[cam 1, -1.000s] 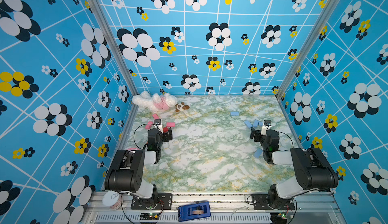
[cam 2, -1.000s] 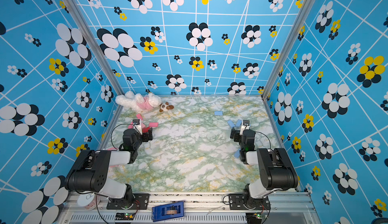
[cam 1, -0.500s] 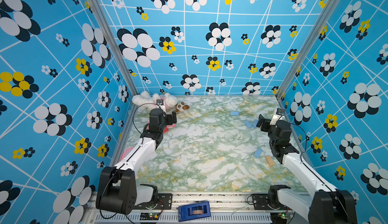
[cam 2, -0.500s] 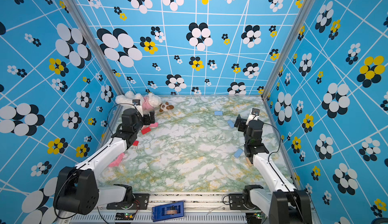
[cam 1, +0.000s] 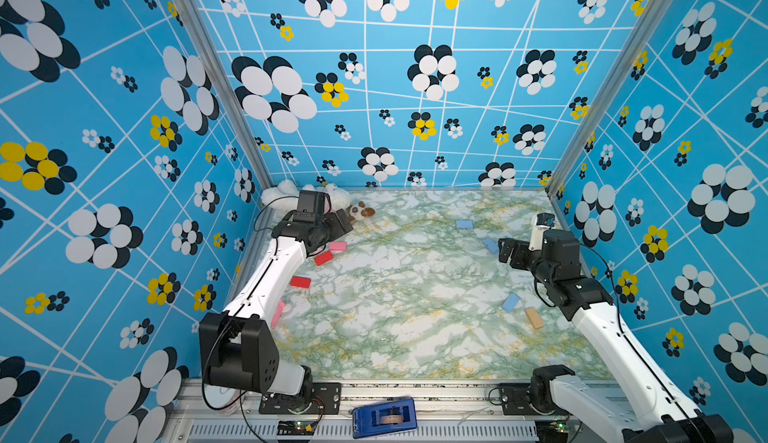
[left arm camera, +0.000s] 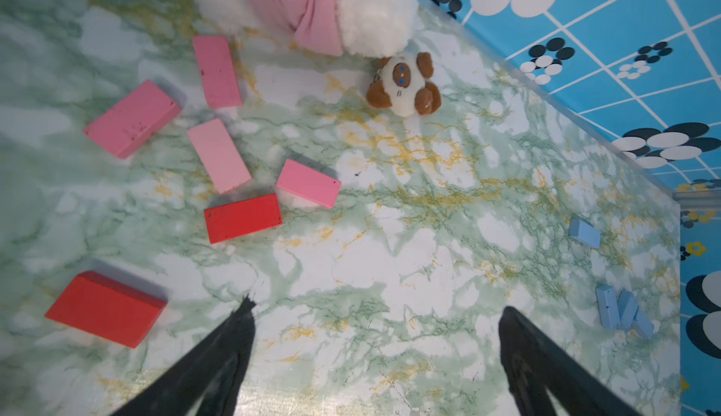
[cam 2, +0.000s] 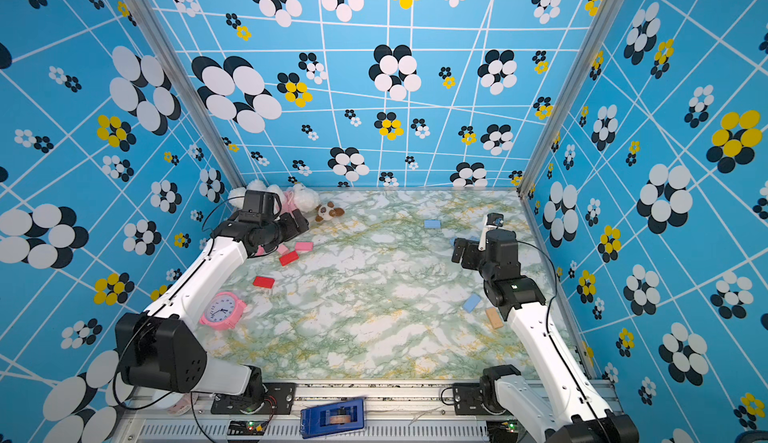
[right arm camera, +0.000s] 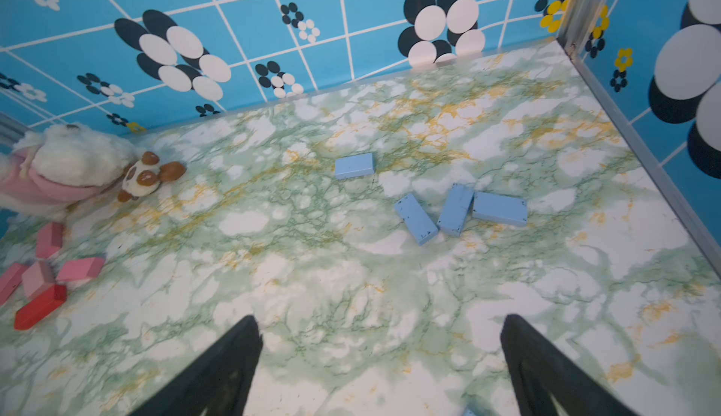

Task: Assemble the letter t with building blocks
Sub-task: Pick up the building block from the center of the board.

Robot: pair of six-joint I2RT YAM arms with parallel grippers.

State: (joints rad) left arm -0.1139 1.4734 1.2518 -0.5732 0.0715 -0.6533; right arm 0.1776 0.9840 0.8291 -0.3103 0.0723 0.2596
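Observation:
The building blocks lie loose on the marble table. Several pink blocks and two red blocks are scattered at the far left, below my open left gripper, which holds nothing. Several light blue blocks lie at the far right, ahead of my open, empty right gripper. Another blue block and the tan block lie beside the right forearm.
A white-and-pink plush toy and a small brown-and-white plush sit in the far left corner. A pink alarm clock stands by the left arm. Patterned blue walls close in three sides.
Both arms have risen from low over the table near the blocks, the left by the pink and red ones, the right by the blue ones. Both grippers stayed open.

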